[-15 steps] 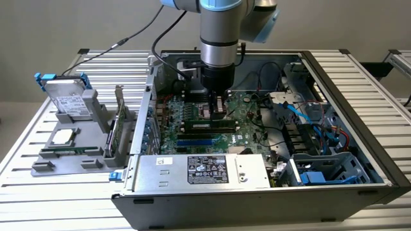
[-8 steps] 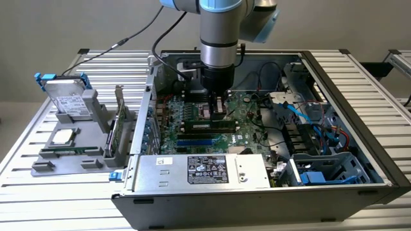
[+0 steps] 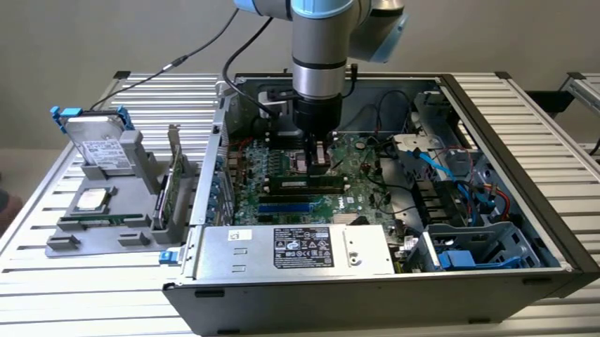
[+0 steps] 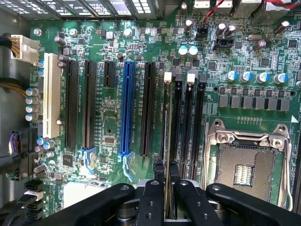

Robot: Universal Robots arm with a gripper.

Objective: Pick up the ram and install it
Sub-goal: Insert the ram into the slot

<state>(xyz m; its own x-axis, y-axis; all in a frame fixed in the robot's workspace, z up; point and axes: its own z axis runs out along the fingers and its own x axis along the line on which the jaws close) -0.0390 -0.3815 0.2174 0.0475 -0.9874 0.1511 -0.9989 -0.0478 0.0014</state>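
The ram shows edge-on as a thin strip running along the outermost of the black memory slots, next to that slot's white end clip. My gripper is shut on the ram, one black finger on each side of it. In the exterior view the gripper points straight down inside the open computer case, low over the green motherboard. Whether the ram is seated in the slot or just above it cannot be told.
An empty processor socket lies beside the memory slots, and a blue expansion slot on their other side. The power supply and cables crowd the case. Outside it, on the exterior view's left, a grey holder carries a hard drive and an upright green card.
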